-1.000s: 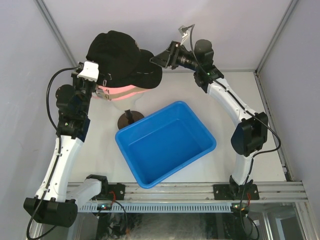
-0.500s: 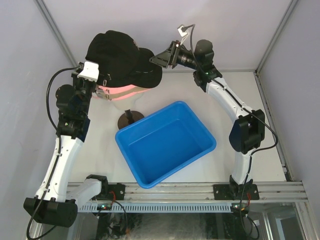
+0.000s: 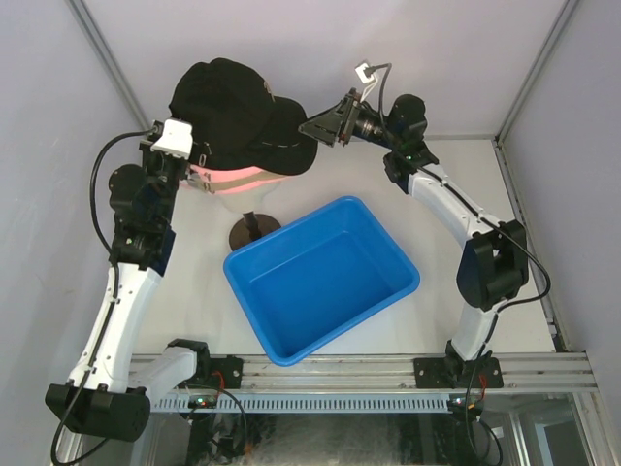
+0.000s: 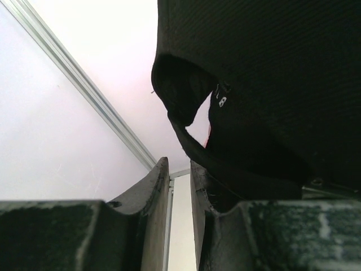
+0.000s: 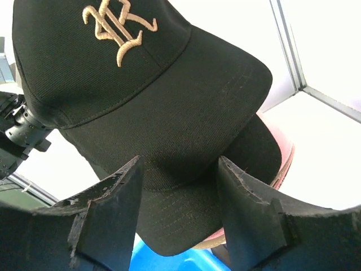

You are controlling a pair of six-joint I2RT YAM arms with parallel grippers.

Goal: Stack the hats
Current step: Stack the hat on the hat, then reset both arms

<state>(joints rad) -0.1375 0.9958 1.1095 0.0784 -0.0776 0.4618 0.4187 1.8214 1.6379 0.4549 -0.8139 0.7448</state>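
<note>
Far left on the tabletop [image 3: 485,184], black cap [image 3: 233,107] topped the hats [image 3: 241,179], right fingers [image 5: 107,214] spread before its brim, left fingers [image 4: 149,220] narrowed, grip uncertain.

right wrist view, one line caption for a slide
Open right gripper facing the brim of a black fabric cap with tan embroidered logo, stacked above a pink cap.

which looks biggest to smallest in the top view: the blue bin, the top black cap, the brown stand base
1. blue bin
2. top black cap, which sits raised and nearer the camera, so it may look oversized
3. brown stand base, clearly the smallest
</note>
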